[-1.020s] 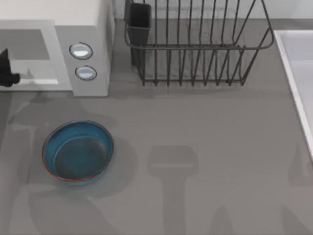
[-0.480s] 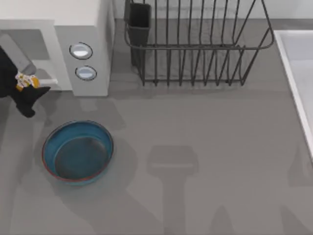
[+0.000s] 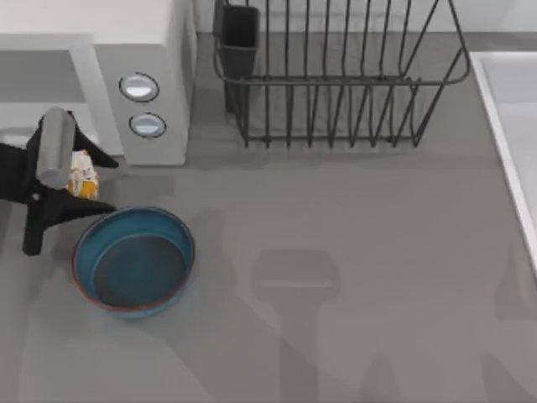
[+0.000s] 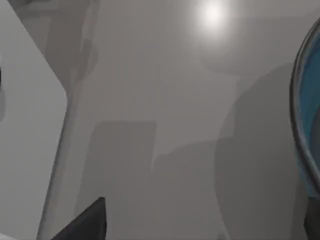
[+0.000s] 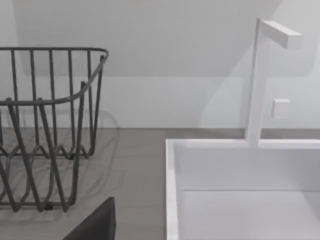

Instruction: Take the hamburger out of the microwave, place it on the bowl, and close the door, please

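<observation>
Left gripper [image 3: 84, 183] clamps the hamburger [image 3: 81, 178] | out of microwave [image 3: 151, 50] now | bowl [image 3: 134, 260] just ahead

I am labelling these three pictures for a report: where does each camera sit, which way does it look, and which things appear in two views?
Top view: above the table, looking down at the microwave, bowl and dish rack; the left tool holds the hamburger beside the bowl.
Left wrist view: on the left arm, facing the table; a dark finger shows.
Right wrist view: on the right arm, facing the sink; a dark finger shows.
Shared: the bowl's rim with the top view; the rack likewise.
</observation>
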